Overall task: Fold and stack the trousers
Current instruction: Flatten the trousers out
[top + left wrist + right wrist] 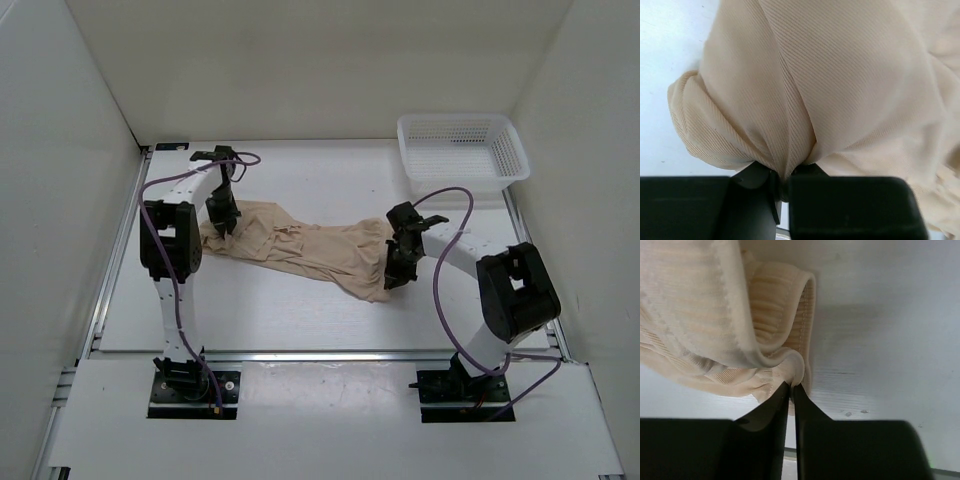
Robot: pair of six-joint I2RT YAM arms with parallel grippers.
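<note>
Lying wrinkled across the middle of the table (300, 320), the trousers (300, 250) run as one beige strip from the left pincer (225, 222) to the right pincer (395, 275), w/ the cloth resting on the surface betw. the two. L side: the left pincer is clenched on the trousers. The left wrist view shows fabric gathered into pleats and nipped betw. the two black fingers (850, 210), w/ a rounded fold bulging out to the left over the white surface. R side: the right pincer is likewise clenched on the trousers. The right wrist view shows a ribbed, stitched edge curled over and caught at the tips of the fingers (765, 415), which stand nearly touching. Both arms reach inward from their bases at the near edge, purple cables looped along each. A white mesh basket (455, 119) sits at the far right corner of the table, well apart from the trousers.
</note>
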